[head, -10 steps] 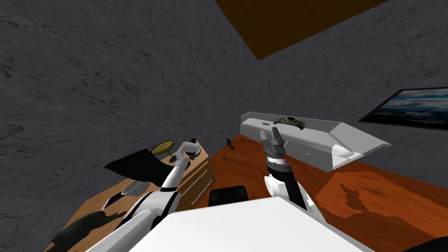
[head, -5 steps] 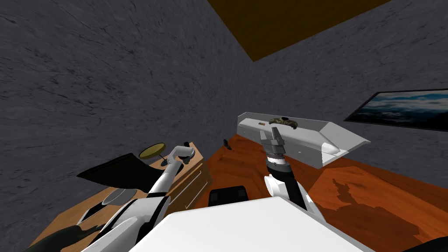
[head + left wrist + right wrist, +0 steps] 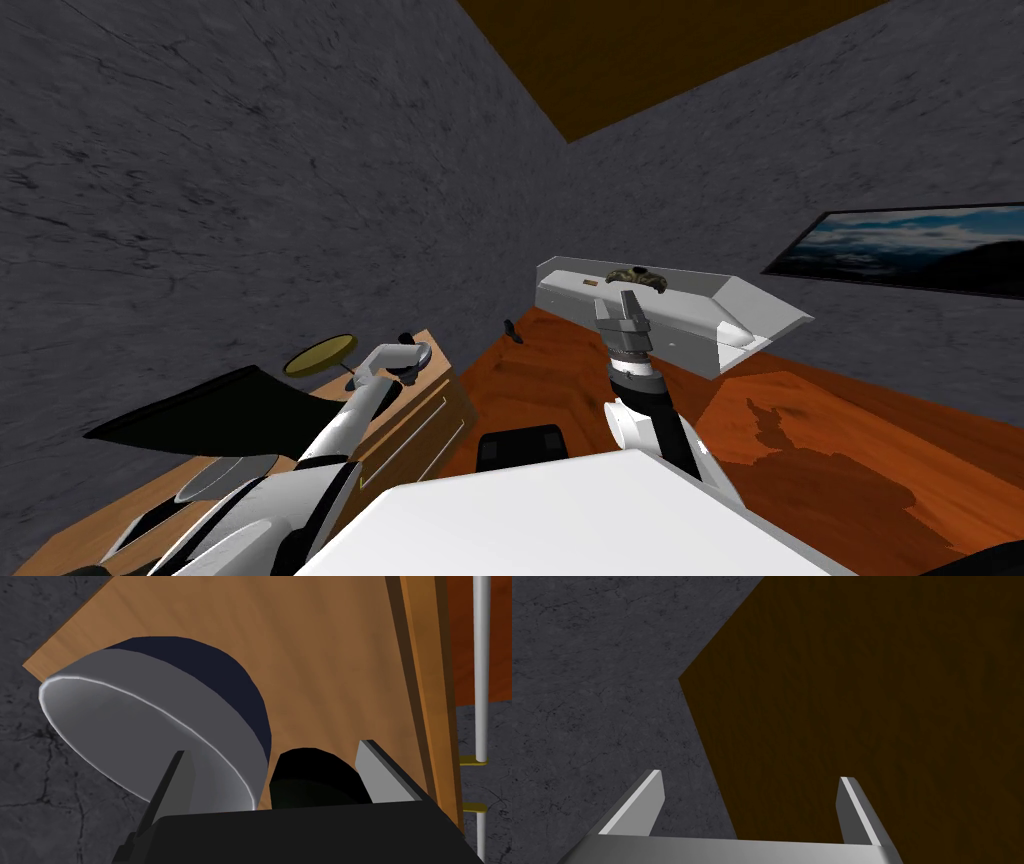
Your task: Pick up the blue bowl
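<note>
Blue bowl [image 3: 235,686] on dresser [image 3: 325,651], left jaws parted astride its rim, black shape [image 3: 315,776] alongside, right jaws parted

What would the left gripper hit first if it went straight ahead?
Most likely the bowl: its rim sits just ahead of the left gripper, between its open fingers, though depth is unclear. Behind lies a wooden top.

Wooden dresser [image 3: 432,412], olive disc [image 3: 320,354] near it, white angular unit [image 3: 700,318], framed picture [image 3: 900,246]

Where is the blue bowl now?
In the left wrist view, on the robot's left, the blue bowl, grey inside, is by the wooden top edge, its rim between the left gripper open jaws.
</note>
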You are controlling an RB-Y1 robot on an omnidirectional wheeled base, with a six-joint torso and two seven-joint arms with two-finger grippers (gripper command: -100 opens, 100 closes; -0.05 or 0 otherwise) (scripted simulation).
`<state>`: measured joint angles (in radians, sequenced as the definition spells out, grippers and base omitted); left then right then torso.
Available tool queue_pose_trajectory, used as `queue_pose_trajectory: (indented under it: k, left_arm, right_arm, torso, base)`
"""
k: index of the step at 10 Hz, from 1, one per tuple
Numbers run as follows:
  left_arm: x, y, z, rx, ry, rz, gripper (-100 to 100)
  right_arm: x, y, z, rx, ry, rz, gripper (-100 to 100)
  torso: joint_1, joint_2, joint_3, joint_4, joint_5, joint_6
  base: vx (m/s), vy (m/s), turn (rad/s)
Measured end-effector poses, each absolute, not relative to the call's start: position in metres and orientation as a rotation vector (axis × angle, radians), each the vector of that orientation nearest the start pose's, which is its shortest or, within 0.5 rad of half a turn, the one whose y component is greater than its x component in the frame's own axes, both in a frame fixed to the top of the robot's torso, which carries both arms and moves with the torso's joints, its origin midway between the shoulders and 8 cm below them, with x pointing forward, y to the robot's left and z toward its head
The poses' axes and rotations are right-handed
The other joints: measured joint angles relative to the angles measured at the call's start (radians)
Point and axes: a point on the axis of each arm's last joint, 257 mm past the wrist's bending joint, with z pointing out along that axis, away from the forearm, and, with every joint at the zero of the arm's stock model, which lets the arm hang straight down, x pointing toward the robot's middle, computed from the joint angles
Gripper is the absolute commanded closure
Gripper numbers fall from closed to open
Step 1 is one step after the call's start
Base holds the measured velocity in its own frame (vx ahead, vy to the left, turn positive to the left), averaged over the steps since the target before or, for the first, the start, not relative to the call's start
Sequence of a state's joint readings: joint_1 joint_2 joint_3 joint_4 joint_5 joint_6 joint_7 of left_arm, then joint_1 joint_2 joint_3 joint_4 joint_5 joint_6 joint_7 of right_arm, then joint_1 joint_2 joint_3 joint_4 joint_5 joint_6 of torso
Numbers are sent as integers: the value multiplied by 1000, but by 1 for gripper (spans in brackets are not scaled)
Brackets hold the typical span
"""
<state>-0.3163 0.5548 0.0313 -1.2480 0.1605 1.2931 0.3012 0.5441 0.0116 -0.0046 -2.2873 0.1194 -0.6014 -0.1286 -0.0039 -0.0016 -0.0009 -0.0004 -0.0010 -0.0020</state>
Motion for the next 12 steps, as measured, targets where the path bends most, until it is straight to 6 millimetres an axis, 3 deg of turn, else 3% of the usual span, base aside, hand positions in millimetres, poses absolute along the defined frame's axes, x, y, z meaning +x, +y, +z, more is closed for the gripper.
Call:
queue_pose_trajectory:
  k: [4, 5, 8, 9, 10, 12]
  left_arm:
    - [412, 560, -388, -2207, 1496, 8, -100]
    - [410, 563, -386, -2208, 1492, -6, -100]
    - [382, 616, -387, -2237, 1440, 15, -100]
    - [378, 632, -380, -2233, 1422, 7, -100]
    - [378, 634, -376, -2233, 1415, -8, -100]
    - [359, 662, -366, -2241, 1371, -7, -100]
  right_arm:
    - [324, -266, 31, 579, 605, 1348, 0]
    - [324, -266, 31, 579, 605, 1348, 0]
    - [324, -266, 31, 579, 605, 1348, 0]
    - [324, -266, 31, 579, 605, 1348, 0]
    - [324, -266, 31, 579, 605, 1348, 0]
    - [324, -266, 31, 579, 605, 1348, 0]
  torso:
    - [-4, -1, 0, 0, -1, 0]
    - [0, 0, 0, 0, 0, 0]
    - [-4, -1, -1, 0, -1, 0]
    - [-3, 0, 0, 0, -1, 0]
    - [0, 1, 0, 0, 0, 0]
    - [-2, 0, 0, 0, 0, 0]
  base:
    - [23, -103, -57]
    - [36, -102, -111]
    - [32, -118, -90]
    - [8, -46, 21]
    - [23, -84, -147]
    - [19, -76, -20]
